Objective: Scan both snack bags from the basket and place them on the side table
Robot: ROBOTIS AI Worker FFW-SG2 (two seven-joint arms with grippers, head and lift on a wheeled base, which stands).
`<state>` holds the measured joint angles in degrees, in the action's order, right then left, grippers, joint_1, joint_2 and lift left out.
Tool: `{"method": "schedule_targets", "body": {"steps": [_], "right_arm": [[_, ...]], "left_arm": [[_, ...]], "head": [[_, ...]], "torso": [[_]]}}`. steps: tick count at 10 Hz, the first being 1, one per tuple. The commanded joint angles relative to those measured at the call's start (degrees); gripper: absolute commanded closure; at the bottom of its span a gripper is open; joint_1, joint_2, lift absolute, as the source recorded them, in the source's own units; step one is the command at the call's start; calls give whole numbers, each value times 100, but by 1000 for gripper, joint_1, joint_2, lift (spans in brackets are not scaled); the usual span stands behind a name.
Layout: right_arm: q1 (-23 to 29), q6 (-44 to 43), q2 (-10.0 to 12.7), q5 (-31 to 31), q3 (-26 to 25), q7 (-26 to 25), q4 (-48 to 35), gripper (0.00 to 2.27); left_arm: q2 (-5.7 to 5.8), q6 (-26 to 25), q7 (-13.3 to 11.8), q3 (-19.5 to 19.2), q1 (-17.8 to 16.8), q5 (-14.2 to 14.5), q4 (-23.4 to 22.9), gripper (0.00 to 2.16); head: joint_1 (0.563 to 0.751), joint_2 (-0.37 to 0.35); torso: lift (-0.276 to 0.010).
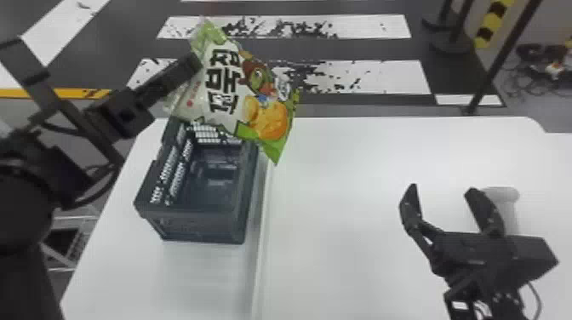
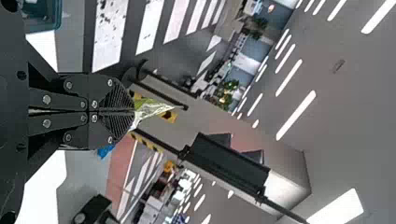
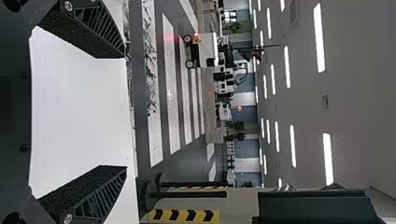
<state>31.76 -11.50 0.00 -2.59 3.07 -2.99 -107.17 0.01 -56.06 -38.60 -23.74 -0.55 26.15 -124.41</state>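
Currently, the left gripper is clenching the bag above the far edge of the basket. Lift-out is apparently concluding; scanning is likely requiring a carry toward the spread right gripper. The head view is showing the bag's printed face; the left wrist view, its crumpled end.

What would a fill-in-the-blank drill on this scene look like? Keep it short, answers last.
The number of snack bags gripped by the left tool is ____. The right tool is not shut but ____. The basket rests on a ____ table. Of the two tools, the one nearer the basket is the ____ one.

Missing words: one; open; white; left.
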Motion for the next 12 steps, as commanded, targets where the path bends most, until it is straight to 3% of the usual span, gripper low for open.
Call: {"method": "schedule_targets", "body": {"steps": [1, 5, 7, 9, 11, 12], "right_arm": [[14, -32, 5, -22, -34, 0, -5, 76], [58, -137, 5, -110, -157, -18, -23, 76], [58, -172, 5, -137, -201, -18, -23, 76], [67, -172, 5, -189, -227, -18, -23, 76], [67, -190, 5, -216, -227, -18, -23, 76], [67, -190, 5, -216, -227, -18, -23, 76]], "left_arm": [[-16, 213, -25, 493, 46, -31, 549, 2138], [-16, 1374, -69, 2058, 117, -770, 1806, 2138], [-16, 1743, -86, 2594, 20, -831, 2368, 2138], [-16, 2006, -359, 2998, -244, -866, 2984, 2138], [-16, 2024, -578, 3306, -472, -884, 3502, 2142], [-16, 2024, -534, 3437, -578, -954, 3722, 2125]], "head": [[695, 25], [695, -111], [695, -192], [695, -255], [695, -296], [695, -316]], "torso": [[-75], [-75], [-75], [-75], [-75], [-75]]}}
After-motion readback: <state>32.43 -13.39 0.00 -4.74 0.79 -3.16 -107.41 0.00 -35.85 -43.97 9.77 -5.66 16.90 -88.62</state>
